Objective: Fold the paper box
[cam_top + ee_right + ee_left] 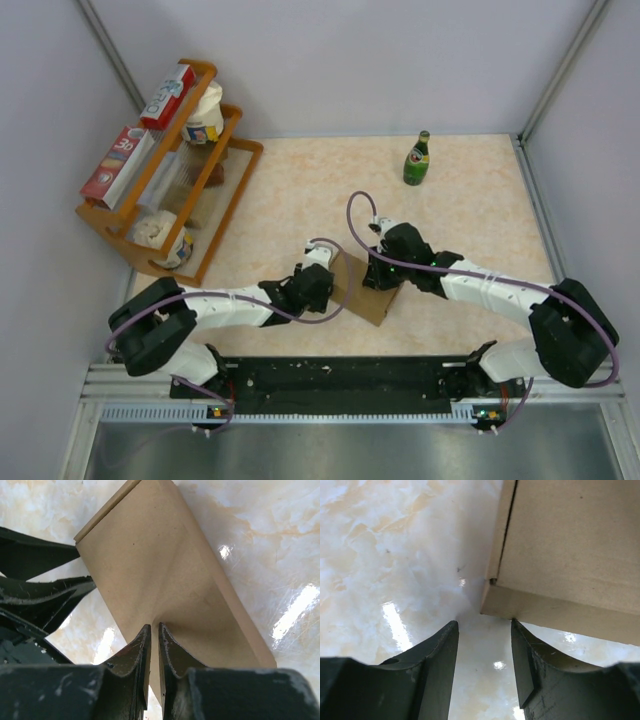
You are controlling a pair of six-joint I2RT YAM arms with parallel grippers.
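Item: paper box [362,290], plain brown cardboard. We find it near the middle of the counter [300,190], towards the near edge, between the two arms.

Left tool [318,285]: jaws spread and holding nothing. In the wrist view [484,622] only bare counter shows between the fingers, and one fingertip sits at a corner of the box [560,555]. We cannot tell whether it touches.

Right tool [385,268]: fingers nearly pressed together [154,626], holding nothing, the tips over the box's broad face [165,570], where their shadow falls.

Also present: a green bottle [417,159] upright at the far side, well apart, and a wooden rack [245,145] at far left bearing red-and-white cartons [165,95].
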